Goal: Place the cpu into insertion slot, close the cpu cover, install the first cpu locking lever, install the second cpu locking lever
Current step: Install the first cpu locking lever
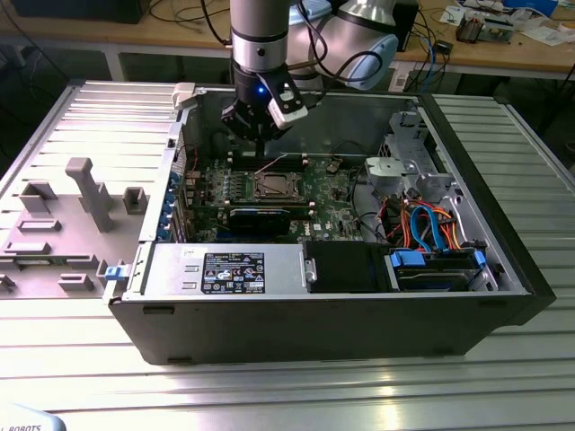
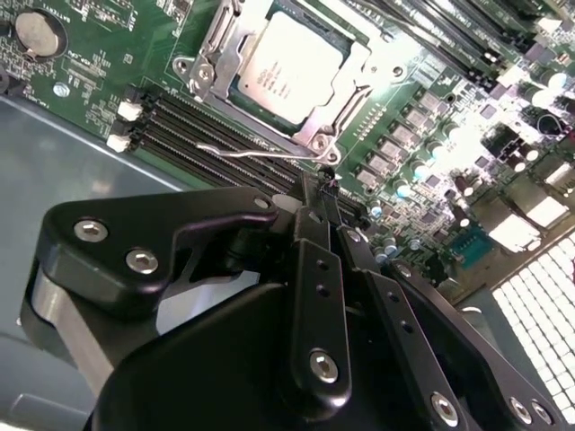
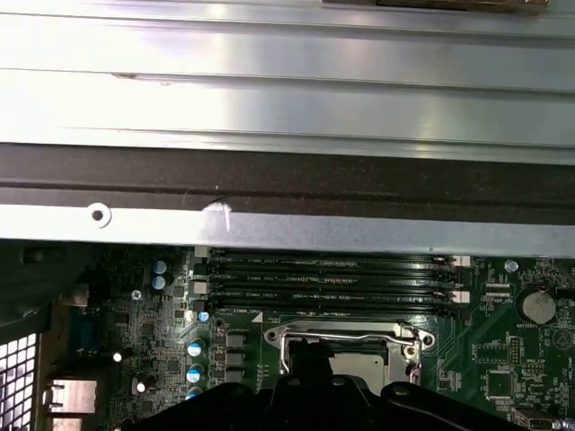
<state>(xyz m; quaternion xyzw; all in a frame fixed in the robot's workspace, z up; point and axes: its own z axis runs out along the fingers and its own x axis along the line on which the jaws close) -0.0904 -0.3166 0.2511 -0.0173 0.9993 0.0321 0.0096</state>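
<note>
Cpu (image 2: 289, 65) is seated under closed cover (image 2: 214, 49); gripper (image 2: 325, 187), closed and empty, is held at lever (image 2: 247, 153) beside cover, likely for pushing.

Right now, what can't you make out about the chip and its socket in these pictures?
- Second wrist view: the picture's edge cuts off one corner of the cover.
- First wrist view: the claw hides most of the cpu.
- Exterior view: the slot is too small to tell whether the cover lies shut on it.
</note>
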